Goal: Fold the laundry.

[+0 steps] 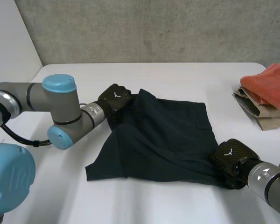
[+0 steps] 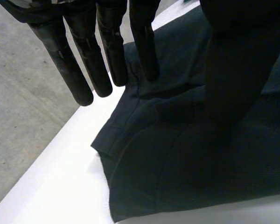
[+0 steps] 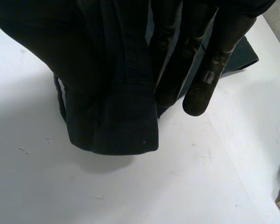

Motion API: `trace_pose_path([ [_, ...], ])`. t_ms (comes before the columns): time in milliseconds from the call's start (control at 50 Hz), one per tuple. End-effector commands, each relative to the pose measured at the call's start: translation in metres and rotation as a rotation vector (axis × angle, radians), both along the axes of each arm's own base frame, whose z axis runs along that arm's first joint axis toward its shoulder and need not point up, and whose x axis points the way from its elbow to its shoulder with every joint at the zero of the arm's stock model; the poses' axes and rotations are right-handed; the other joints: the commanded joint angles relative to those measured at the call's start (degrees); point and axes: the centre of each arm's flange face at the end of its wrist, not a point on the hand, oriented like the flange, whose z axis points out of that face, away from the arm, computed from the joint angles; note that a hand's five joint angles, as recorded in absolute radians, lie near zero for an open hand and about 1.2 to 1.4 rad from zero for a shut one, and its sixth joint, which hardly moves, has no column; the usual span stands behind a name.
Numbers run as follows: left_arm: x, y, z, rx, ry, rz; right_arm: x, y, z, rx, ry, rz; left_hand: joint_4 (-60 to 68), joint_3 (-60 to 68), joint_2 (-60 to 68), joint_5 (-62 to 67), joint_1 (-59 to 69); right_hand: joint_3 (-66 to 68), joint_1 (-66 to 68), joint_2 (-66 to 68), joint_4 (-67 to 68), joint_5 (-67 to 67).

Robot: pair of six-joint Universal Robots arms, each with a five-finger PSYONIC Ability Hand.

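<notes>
The dark garment (image 1: 163, 135) lies spread on the table (image 1: 177, 74) — fingers (image 3: 210, 70) of the right hand (image 1: 233, 161) clenched on one corner, the left hand (image 1: 114, 99) at the opposite corner, its grip I cannot tell. I'd carry both over level, edges matching.

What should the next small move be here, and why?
Probably close the left hand on the dark garment's far corner. Its fingers reach nearly level over that corner with the thumb apart, gripping nothing, while the right hand pinches the near corner just above the table. Both corners likely need holding before a fold.
</notes>
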Motion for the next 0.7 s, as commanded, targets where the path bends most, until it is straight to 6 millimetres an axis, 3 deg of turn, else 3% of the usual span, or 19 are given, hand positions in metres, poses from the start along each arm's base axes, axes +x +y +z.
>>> trace_pose_path([
  [20,-0.006,-0.001,-0.008,0.0,0.002,-0.017,-0.001,0.0,-0.001,0.001,0.001,-0.001,10.7,10.95,10.92,10.83,10.44,12.28,23.79,12.83,11.74,12.83],
  [320,-0.007,-0.003,-0.017,0.005,-0.006,-0.012,-0.001,0.002,-0.004,0.005,0.002,-0.001,29.37,29.62,29.59,29.5,29.11,12.28,23.79,12.83,11.74,12.83],
  [480,-0.006,-0.002,-0.02,0.009,-0.015,-0.003,-0.001,0.003,-0.005,0.009,0.002,-0.002,45.83,46.08,46.05,45.96,45.57,12.28,23.79,12.83,11.74,12.83],
  [640,0.005,-0.007,-0.016,-0.04,-0.091,0.116,-0.001,0.003,-0.005,0.005,0.002,-0.002,45.85,46.1,46.06,45.97,45.58,12.28,23.79,12.83,11.74,12.83],
  [700,0.013,-0.002,-0.005,-0.085,-0.156,0.165,-0.001,0.003,-0.005,0.005,0.002,-0.002,45.85,46.1,46.06,45.97,45.58,12.28,23.79,12.83,11.74,12.83],
])
